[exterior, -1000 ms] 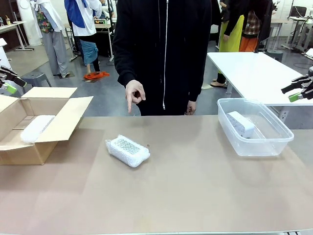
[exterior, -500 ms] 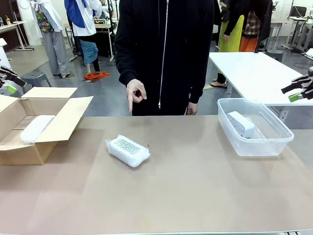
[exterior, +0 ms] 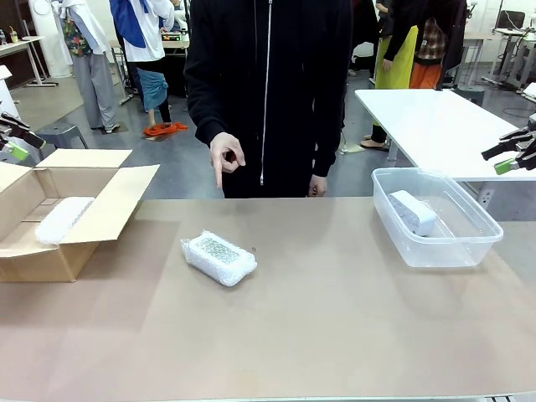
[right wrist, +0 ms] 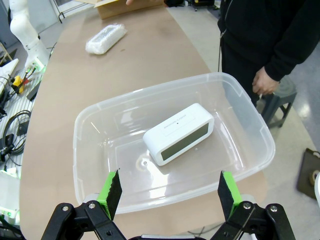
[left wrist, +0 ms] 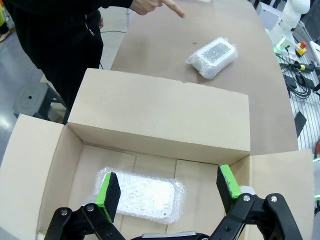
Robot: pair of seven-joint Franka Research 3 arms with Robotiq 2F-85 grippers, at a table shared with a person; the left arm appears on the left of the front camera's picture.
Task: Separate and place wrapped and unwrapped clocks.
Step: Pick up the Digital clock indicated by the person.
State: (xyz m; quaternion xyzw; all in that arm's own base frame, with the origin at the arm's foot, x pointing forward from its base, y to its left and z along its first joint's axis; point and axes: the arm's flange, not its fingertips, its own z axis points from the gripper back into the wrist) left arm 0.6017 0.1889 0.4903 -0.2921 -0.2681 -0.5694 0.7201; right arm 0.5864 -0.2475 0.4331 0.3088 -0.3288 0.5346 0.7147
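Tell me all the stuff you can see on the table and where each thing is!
Wrapped clock on table: one, white in bubble wrap, middle of the table.
Wrapped clock in box: one, white in bubble wrap, lying on the box floor.
Bare clock: one, white, inside the tub.
Cardboard box: one, brown, flaps open, table's left end.
Plastic tub: one, clear, table's right end.
Table: one, brown top.
Person's hand: one, finger pointing down, far side.
Left gripper: open, above the box.
Right gripper: open, above the tub.

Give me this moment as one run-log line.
left pincer: open, over cardboard box | right pincer: open, over clear bin | wrapped clock: mid-table | person's hand: pointing at it
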